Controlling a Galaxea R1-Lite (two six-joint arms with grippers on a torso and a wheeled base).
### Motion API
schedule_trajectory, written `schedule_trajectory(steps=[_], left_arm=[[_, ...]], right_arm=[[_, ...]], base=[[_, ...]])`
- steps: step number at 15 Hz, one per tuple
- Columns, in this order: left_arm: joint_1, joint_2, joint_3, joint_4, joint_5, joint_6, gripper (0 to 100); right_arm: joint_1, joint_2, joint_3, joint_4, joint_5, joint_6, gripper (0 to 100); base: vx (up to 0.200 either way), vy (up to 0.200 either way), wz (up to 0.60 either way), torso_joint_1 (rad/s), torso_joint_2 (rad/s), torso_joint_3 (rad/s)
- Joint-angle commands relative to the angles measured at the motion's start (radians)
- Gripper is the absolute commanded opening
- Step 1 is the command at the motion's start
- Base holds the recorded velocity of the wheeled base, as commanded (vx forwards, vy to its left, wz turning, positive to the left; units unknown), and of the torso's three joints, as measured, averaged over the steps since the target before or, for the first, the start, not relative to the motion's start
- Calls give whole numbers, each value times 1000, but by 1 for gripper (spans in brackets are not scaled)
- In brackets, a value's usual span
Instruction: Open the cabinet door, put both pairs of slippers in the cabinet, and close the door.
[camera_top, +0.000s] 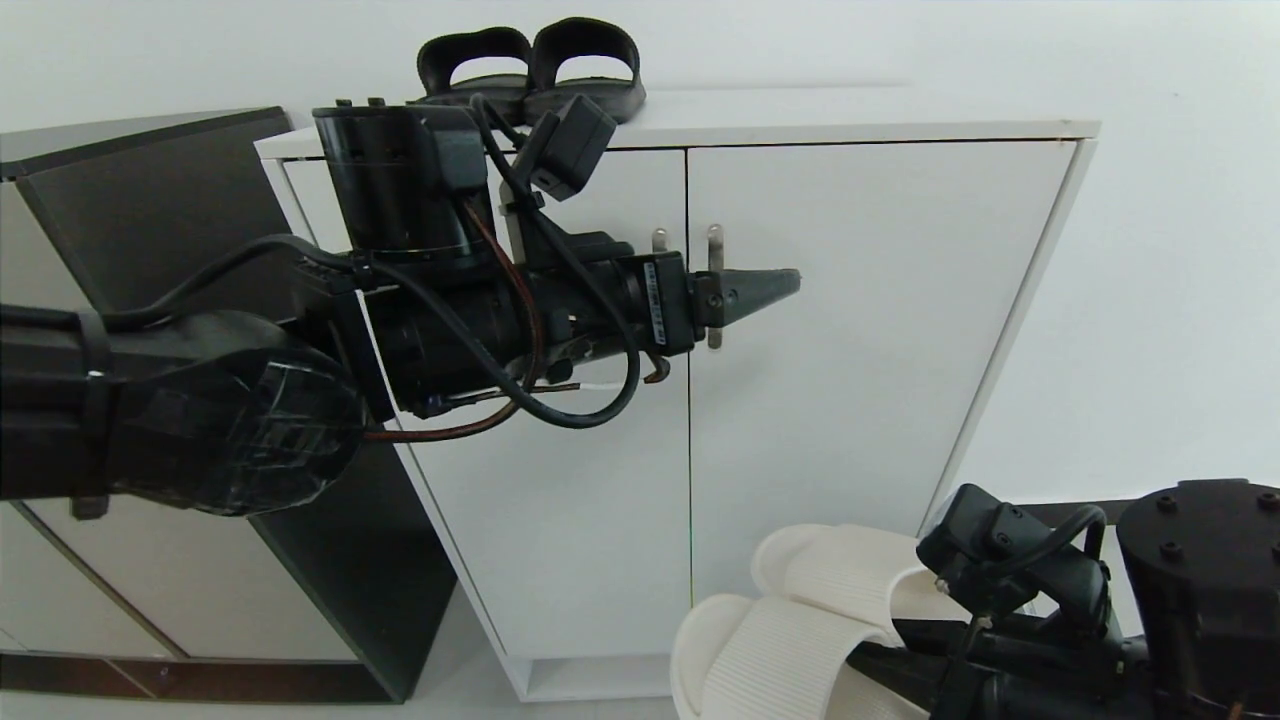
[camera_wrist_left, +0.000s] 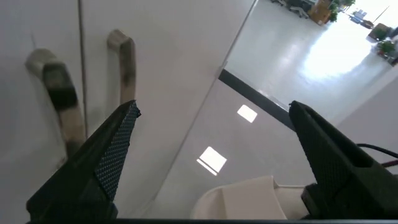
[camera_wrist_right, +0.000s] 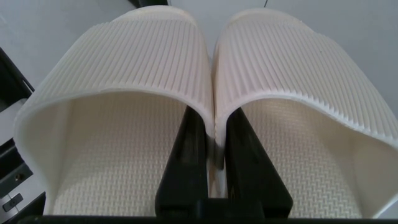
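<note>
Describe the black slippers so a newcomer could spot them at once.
Start at the white two-door cabinet. On its top, toward the left end, the black slippers sit side by side as a pair. They differ from the cream slippers, which are ribbed and held low in the right gripper.

Seemingly an office hall: wide glossy floor (camera_wrist_left: 292, 68), distant plants (camera_wrist_left: 387, 47), white cabinet (camera_top: 880, 350), bare wall (camera_top: 1180, 250).
</note>
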Motion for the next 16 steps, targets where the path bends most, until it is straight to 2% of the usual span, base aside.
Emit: schedule_trajectory(steps=[1, 3, 11, 12, 16], left_arm=[[18, 32, -19, -1, 12, 12, 100], [29, 59, -53, 1, 47, 15, 100], [17, 124, -94, 4, 47, 15, 100], [15, 125, -94, 3, 45, 15, 0], [12, 115, -94, 3, 38, 15, 0]], right_arm=[[1, -1, 0, -1, 0, 0, 0], [-1, -1, 0, -1, 0, 0, 0], [1, -1, 0, 1, 0, 0, 0], [1, -1, 1, 1, 1, 0, 0], [1, -3, 24, 2, 33, -10, 0]], base=[[0, 0, 0, 0, 0, 0], [0, 0, 0, 0, 0, 0], [0, 0, 0, 0, 0, 0], [0, 0, 0, 0, 0, 0], [0, 0, 0, 0, 0, 0]])
